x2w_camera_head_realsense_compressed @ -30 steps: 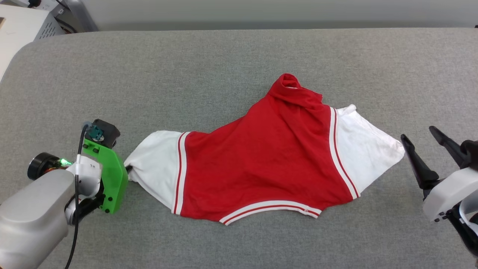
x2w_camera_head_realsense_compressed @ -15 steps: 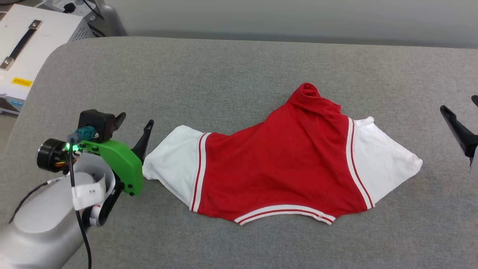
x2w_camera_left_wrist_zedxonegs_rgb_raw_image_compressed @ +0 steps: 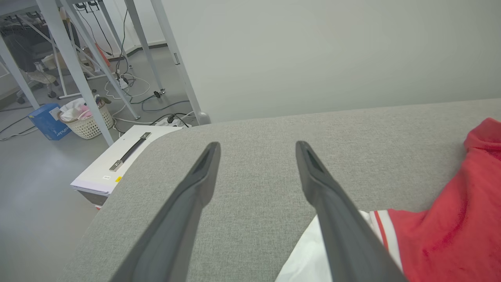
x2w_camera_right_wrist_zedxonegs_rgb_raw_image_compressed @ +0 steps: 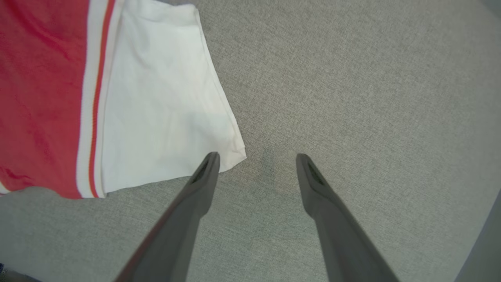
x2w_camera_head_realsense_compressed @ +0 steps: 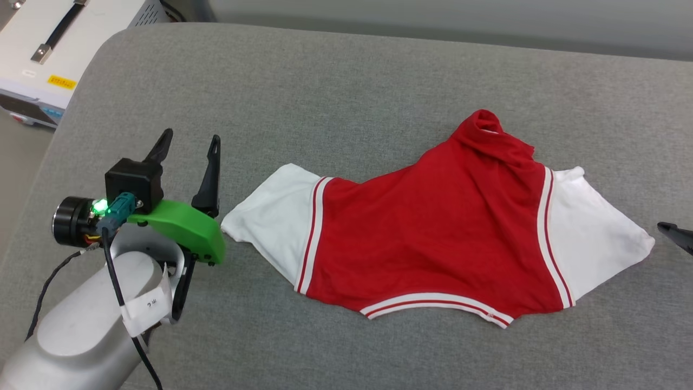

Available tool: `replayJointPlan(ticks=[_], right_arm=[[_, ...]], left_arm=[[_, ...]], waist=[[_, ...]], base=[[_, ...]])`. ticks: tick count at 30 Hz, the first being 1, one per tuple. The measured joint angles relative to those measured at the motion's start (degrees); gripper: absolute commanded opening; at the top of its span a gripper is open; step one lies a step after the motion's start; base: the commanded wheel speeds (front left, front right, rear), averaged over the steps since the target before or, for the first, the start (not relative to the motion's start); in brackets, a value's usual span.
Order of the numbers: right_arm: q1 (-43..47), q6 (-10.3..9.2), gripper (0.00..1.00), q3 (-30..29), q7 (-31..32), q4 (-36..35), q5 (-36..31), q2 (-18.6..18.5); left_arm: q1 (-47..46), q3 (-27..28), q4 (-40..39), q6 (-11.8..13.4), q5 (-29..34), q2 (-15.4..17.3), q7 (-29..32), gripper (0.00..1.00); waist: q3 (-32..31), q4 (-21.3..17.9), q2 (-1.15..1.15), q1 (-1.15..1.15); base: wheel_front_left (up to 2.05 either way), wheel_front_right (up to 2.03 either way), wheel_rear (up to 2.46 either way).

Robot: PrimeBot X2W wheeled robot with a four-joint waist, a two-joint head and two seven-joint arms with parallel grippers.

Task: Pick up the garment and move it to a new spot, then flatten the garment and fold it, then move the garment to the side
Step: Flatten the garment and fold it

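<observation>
Grey padded table (x2w_camera_head_realsense_compressed: 346, 76) lies under both sets of jaws, wide apart and empty, the left gripper (x2w_camera_head_realsense_compressed: 191, 136) just beside one white sleeve of the red shirt (x2w_camera_head_realsense_compressed: 433, 233) spread between them, the right gripper (x2w_camera_right_wrist_zedxonegs_rgb_raw_image_compressed: 257, 155) by the other sleeve's corner, a white box (x2w_camera_head_realsense_compressed: 48, 49) beyond the left one.

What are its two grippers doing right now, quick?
Left gripper: open, holding nothing, next to the shirt.
Right gripper: open, holding nothing.
</observation>
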Motion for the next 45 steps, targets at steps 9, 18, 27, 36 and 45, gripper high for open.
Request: replayJointPlan(ticks=[9, 18, 27, 36, 45], right_arm=[[-2.31, 0.00, 1.00, 5.13, -0.13, 6.62, 0.07, 1.75], [-2.02, -0.05, 0.36, 9.89, -1.69, 8.68, 1.93, -0.19], [-2.05, -0.02, 0.00, 9.38, -12.73, 8.72, 3.52, 2.10], [2.47, 0.00, 0.00, 4.61, -18.36, 2.70, 3.86, -0.30], [10.53, 0.00, 0.00, -2.10, -18.61, -2.56, 2.85, 0.56]], left_arm=[[7.39, 10.37, -3.34, -0.54, 9.38, -5.93, -0.01, 1.00], [10.14, 17.53, -0.04, -5.38, 14.86, -9.06, -0.01, 1.00], [10.66, 20.54, 3.23, -10.37, 17.34, -8.23, -0.01, 1.00], [4.83, 19.97, 6.66, -17.75, 16.31, -3.52, 5.76, 1.00], [-1.20, 14.54, 6.89, -25.80, 12.00, -0.51, 26.66, 1.00]], waist=[[4.02, 2.65, 0.00, 0.00], [6.10, 4.15, 0.00, 0.00], [3.87, 1.99, 0.00, 0.00], [0.53, -0.72, 0.00, 0.00], [-0.80, -3.26, 0.00, 0.00]], base=[[0.00, 0.00, 0.00], [0.00, 0.00, 0.00], [0.00, 0.00, 0.00], [0.00, 0.00, 0.00], [0.00, 0.00, 0.00]])
